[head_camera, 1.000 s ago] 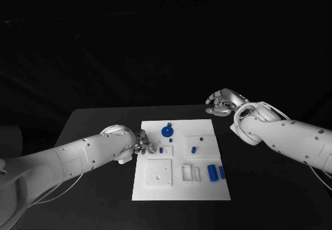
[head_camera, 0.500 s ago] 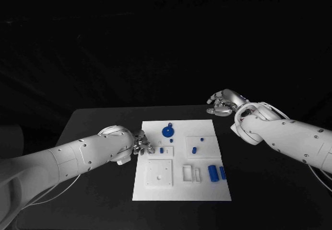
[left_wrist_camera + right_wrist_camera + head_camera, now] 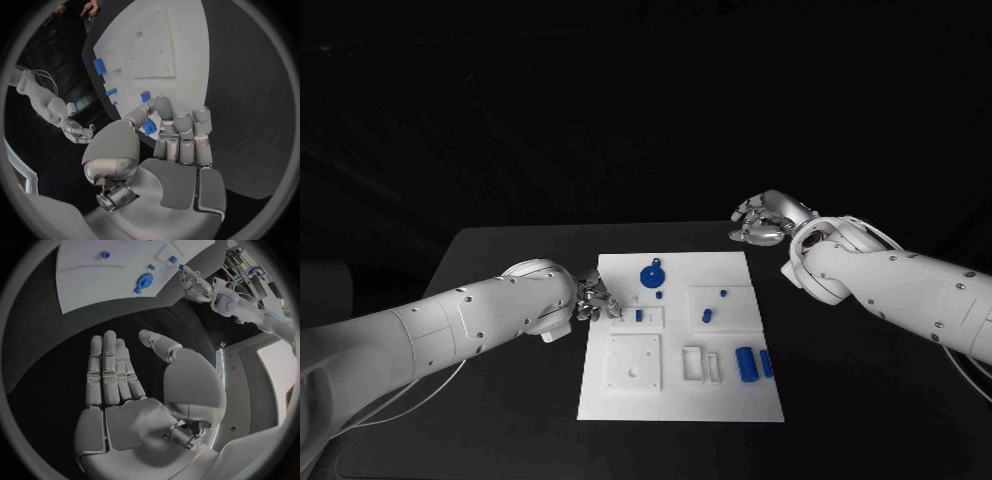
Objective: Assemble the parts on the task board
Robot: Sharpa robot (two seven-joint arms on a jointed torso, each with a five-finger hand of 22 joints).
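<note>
2 hands: left hand pinching a blue part, right hand spread, holding nothing.

head view: from above, looking down and forward at the whole tabletop | left wrist view: close behind the left hand, facing the task board | right wrist view: behind the right hand, farther from the board | shared: all three views see the task board

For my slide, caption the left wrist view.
Left hand pinches a small blue part at the white task board's edge.
</note>
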